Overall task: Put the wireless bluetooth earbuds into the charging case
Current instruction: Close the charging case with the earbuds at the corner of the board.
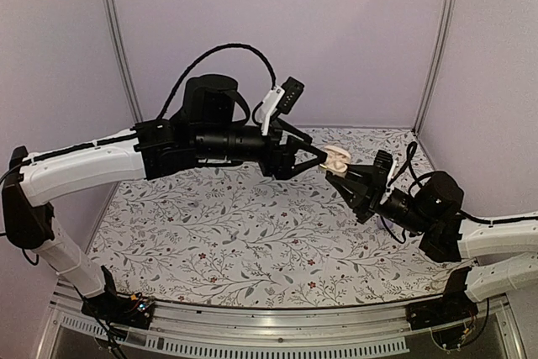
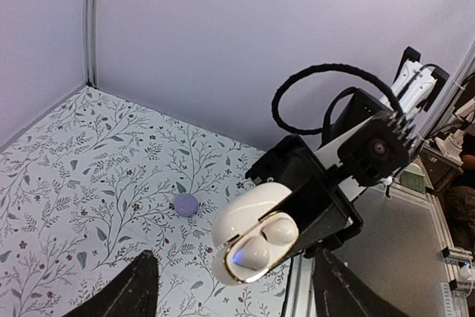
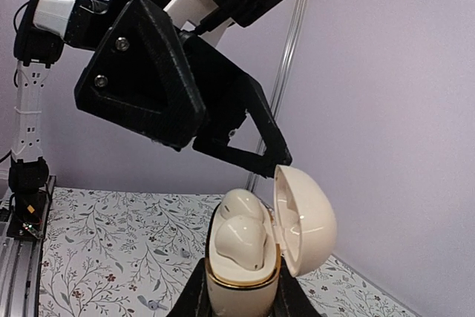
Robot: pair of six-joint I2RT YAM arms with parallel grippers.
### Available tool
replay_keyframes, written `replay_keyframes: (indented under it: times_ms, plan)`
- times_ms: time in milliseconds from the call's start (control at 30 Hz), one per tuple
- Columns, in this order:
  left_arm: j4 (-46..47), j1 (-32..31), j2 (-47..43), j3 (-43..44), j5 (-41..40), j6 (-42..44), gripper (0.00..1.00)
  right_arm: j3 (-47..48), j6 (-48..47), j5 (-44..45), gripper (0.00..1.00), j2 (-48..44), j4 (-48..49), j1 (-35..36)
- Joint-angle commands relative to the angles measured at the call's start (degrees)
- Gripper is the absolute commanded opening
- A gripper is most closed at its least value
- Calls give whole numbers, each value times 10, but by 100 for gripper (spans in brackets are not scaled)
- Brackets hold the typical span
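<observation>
1. Nearest the bases, the right gripper [image 1: 343, 172] is seen reaching in from the right side, raised well above the floral table [image 1: 235, 233]
2. Its jaws are clamped on the charging case [image 3: 241, 291], which is pinched at the lower body and held upright-ish in mid-air, roughly over the middle of the table
3. The lid [image 3: 308, 220] is flipped open and hinged off to one side, and a gold rim can be made out around the body
4. The wireless bluetooth earbuds [image 3: 239, 241] are found in the case, both seated side by side in the body, with their rounded tops poking up past the rim
5. The left gripper [image 1: 322, 157] is parked right at the case, coming in from the left. Its jaws are spread wide and nothing is held between them
6. One of its fingertips [image 3: 280, 159] is seen just above the open lid; whether it's touching can't be told
7. Further back on the table, a small purple piece [image 2: 185, 204] is left lying on its own, well apart from both grippers
8. Behind all that, only the plain lilac wall [image 1: 336, 31] is seen
</observation>
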Motion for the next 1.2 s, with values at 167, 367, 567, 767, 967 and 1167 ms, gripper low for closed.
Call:
replay_keyframes:
  times_ms: [167,367,567,767,967,1167]
  plan:
    - [4,4,32,9,76,-5,80,5,24,-103,0,-10,-60,-5]
    - [3,0,44,8,67,-10,99,13,26,-119,0,-4,-67,-4]
    - [2,3,45,1,37,-26,100,13,24,-131,0,-5,-67,-4]
    - [-13,3,50,1,35,-17,100,16,27,-136,0,-7,-71,-4]
    - [-13,2,58,0,61,-11,100,19,33,-138,0,-4,-70,-5]
    - [-12,2,62,-15,52,-9,100,18,35,-139,0,-10,-70,-4]
